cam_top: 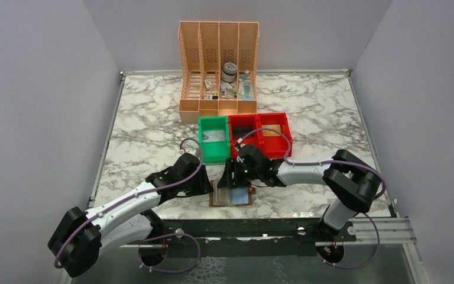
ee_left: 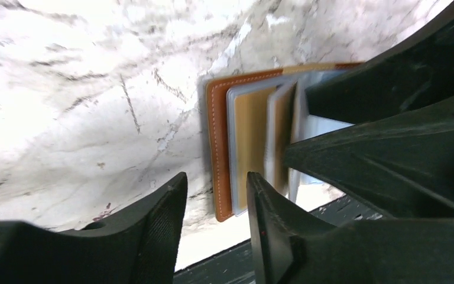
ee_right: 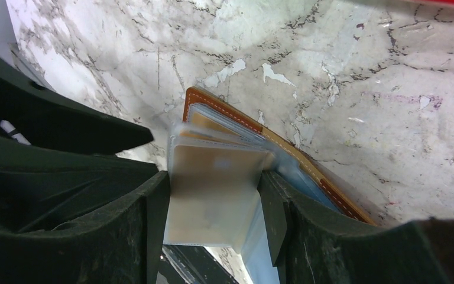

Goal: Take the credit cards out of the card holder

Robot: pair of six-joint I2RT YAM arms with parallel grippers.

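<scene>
Card holder [cam_top: 232, 195] is lying open on the marble table [cam_top: 148, 124], down at 6 o'clock right by the near edge, sandwiched between the 2 arms. Right gripper [ee_right: 213, 189] comes in from about 1 o'clock and is clamped on a tan credit card [ee_right: 213, 168] inside its clear sleeve, 1 finger on each side edge, and that leaf stands up off the rest. More credit cards [ee_left: 251, 136], tan and pale blue, sit tucked in the sleeves against the brown cover. Left gripper [ee_left: 216, 180] is at the holder's 9 o'clock side with its jaws apart and nothing pinched. The stitched brown edge shows in the gap, but I can't tell if a finger actually touches it. Green bin [cam_top: 214, 139] is at 12 o'clock from the holder, 2 red bins [cam_top: 260, 133] are just beside that at 3 o'clock, and the peach organiser [cam_top: 219, 65] is further back.
</scene>
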